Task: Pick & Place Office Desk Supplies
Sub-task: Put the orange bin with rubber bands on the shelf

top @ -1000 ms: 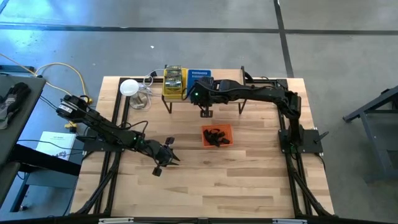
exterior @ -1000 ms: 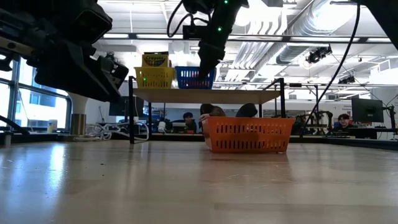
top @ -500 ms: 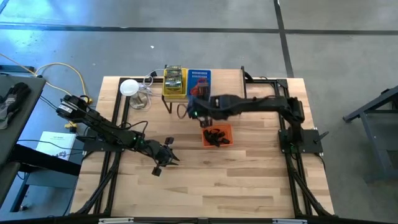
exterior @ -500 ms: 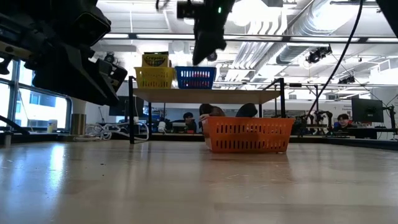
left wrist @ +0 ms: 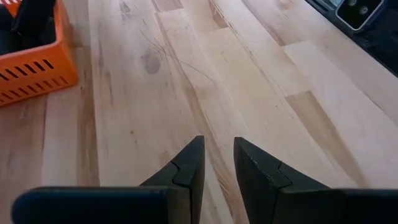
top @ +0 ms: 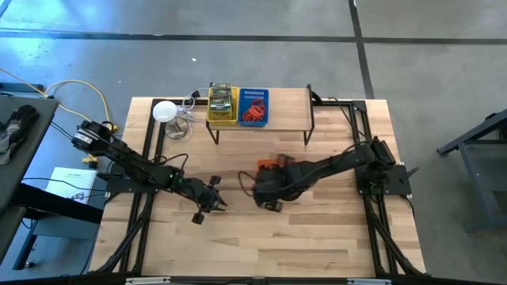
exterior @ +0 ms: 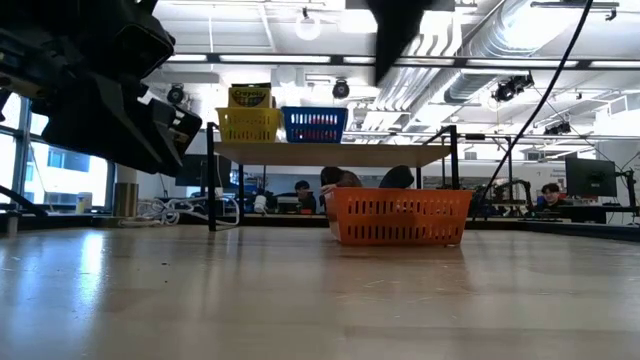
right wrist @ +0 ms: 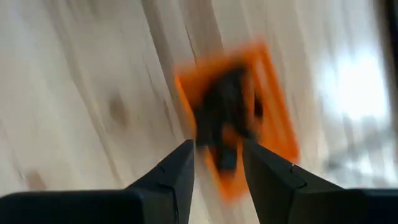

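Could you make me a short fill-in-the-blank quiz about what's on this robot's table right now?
1. The yellow basket and the blue basket stand side by side on a raised wooden ____.
2. The blue basket holds ____-coloured ring-shaped bands.
3. The basket standing directly on the table is ____ in colour.
4. The left gripper points at bare wood and holds ____.

Missing words: shelf; red; orange; nothing
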{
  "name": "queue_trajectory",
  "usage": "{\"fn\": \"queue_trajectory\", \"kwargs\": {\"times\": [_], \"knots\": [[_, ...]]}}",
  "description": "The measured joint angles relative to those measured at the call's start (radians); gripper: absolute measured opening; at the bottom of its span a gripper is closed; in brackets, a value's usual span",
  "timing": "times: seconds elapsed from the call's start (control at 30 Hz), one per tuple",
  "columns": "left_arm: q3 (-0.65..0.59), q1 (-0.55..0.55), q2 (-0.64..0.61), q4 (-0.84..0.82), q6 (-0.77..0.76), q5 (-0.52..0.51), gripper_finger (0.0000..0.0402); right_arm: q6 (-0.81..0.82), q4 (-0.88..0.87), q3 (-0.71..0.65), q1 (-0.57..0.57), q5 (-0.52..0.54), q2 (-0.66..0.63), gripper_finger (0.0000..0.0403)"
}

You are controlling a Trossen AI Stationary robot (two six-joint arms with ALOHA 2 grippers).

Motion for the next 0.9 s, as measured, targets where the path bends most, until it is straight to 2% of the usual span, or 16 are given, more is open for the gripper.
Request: {"fn": "queue_trajectory", "kwargs": {"times": [0.1, 0.23, 0.3, 0.43, 0.53, 0.7, 0.9], "knots": [[0.0, 0.0, 0.0, 0.005, -0.003, 0.011, 0.008, 0.144, -0.148, -0.025, 0.017, -0.053, 0.0, 0.0124], [0.0, 0.0, 0.0, 0.015, -0.015, 0.015, 0.008, 0.209, -0.243, -0.072, 0.023, -0.099, 0.001, 0.0124], [0.0, -0.004, 0.0, 0.016, -0.023, 0.015, 0.008, 0.131, -0.247, -0.095, 0.023, -0.084, 0.001, 0.0124], [0.0, -0.005, 0.0, 0.022, -0.05, 0.016, 0.008, -0.137, -0.216, -0.175, 0.029, 0.05, 0.001, 0.0124], [0.0, -0.006, 0.0, 0.022, -0.08, 0.016, 0.008, -0.299, -0.235, -0.242, 0.018, 0.062, 0.002, 0.0124], [0.0, -0.02, 0.0, 0.025, -0.1, 0.013, 0.008, -0.424, -0.217, -0.303, -0.019, 0.013, 0.002, 0.0124], [0.0, -0.025, 0.0, 0.06, -0.1, -0.004, 0.008, -0.479, -0.152, -0.34, -0.077, 0.005, 0.003, 0.0116]]}}
